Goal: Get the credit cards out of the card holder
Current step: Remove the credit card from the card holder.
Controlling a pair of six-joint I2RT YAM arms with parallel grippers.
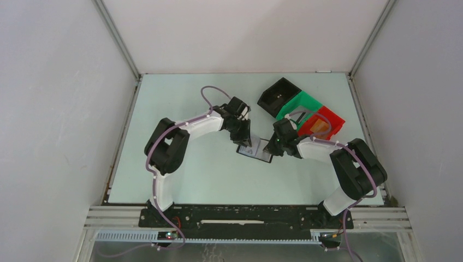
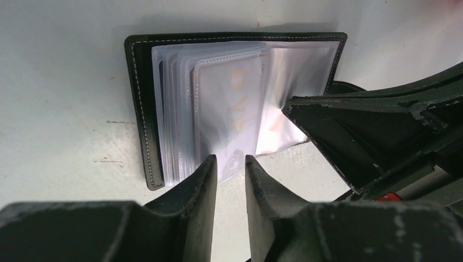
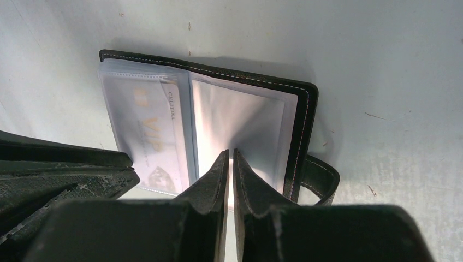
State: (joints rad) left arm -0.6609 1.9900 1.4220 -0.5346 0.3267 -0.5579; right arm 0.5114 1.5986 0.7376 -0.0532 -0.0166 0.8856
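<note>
A black, white-stitched folding card holder [image 1: 255,151] is lying open mid-table [image 1: 180,180], its long axis running left to right, with bare surface nearer and coloured bins [image 1: 297,105] behind. The left gripper [image 2: 229,172] is standing part-open, straddling the sleeve edge of a pale gold-lettered credit card [image 2: 232,109]. The right gripper [image 3: 230,158], nearly closed, is down on the holder's right side.

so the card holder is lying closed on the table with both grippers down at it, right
Not closed. The card holder lies open on the table, its clear sleeves fanned out, with the left gripper and right gripper down at it. The left wrist view shows it.
</note>
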